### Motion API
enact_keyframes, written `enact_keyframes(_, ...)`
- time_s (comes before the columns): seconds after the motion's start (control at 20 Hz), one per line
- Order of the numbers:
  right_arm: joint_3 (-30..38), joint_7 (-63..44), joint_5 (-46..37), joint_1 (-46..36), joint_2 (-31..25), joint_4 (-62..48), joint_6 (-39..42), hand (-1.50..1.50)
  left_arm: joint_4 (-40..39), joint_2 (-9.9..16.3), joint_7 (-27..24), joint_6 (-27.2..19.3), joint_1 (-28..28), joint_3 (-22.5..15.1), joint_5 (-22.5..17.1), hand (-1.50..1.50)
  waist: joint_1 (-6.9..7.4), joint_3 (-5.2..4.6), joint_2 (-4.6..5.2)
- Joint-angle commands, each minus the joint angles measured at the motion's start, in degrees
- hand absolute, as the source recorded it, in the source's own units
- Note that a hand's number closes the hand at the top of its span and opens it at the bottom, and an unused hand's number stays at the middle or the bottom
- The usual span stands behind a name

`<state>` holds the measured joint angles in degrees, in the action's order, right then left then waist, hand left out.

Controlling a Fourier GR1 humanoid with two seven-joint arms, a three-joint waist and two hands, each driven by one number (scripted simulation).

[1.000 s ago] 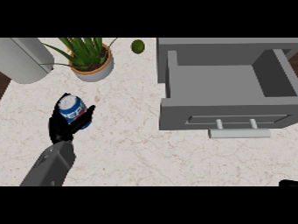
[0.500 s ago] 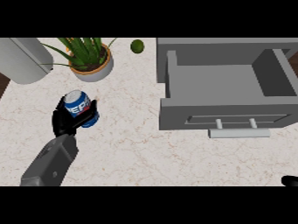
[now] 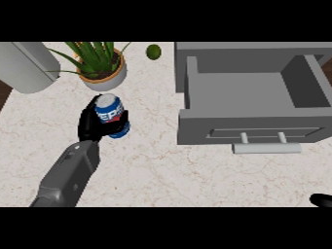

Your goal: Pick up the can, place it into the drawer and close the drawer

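Note:
A blue can [image 3: 111, 115] with white lettering and a silver top is held above the counter, left of centre. My left hand [image 3: 93, 122] is curled round it, and its grey forearm runs down to the lower edge. The grey drawer [image 3: 258, 92] stands pulled open at the right, nothing inside it, with a pale bar handle [image 3: 266, 147] on its front. The can is well to the left of the drawer's front corner. Only a black tip of my right hand [image 3: 331, 200] shows at the lower right corner.
A potted green plant [image 3: 100, 65] stands just behind the can. A large grey cylinder [image 3: 16, 64] lies at the back left. A small green fruit [image 3: 154, 51] sits near the back edge. Dark floor shows past the counter's left edge.
My left hand has carried the can a little to the right and away from me, towards the plant. The drawer has stayed open. The right hand has edged slightly into view.

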<state>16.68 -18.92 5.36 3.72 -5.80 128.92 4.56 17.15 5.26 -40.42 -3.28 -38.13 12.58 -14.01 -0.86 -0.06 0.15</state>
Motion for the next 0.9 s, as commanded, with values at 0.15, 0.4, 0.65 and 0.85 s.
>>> enact_keyframes(0.15,0.43,-0.94,-0.52,0.20,0.04,2.36,-0.71,-1.50,5.52,-3.69,7.19,0.63,-3.30,-5.19,3.05,1.50,0.63,0.06,-0.26)
enact_keyframes(0.4,2.97,0.56,1.62,1.31,-0.45,1.34,0.33,-1.50,15.73,-3.25,14.16,-1.22,-4.53,-8.25,4.40,1.50,1.07,0.11,-0.49)
enact_keyframes(0.65,2.99,0.26,-0.54,1.19,-1.24,1.67,0.13,-1.50,26.61,-5.18,27.61,-5.52,-8.41,-11.90,3.92,1.50,1.23,0.11,-0.63)
enact_keyframes(0.85,1.79,0.14,-1.07,-0.39,-0.68,-0.18,-0.32,-1.50,32.09,-5.08,35.70,-7.36,-12.37,-12.95,3.51,1.50,1.09,0.08,-0.39)
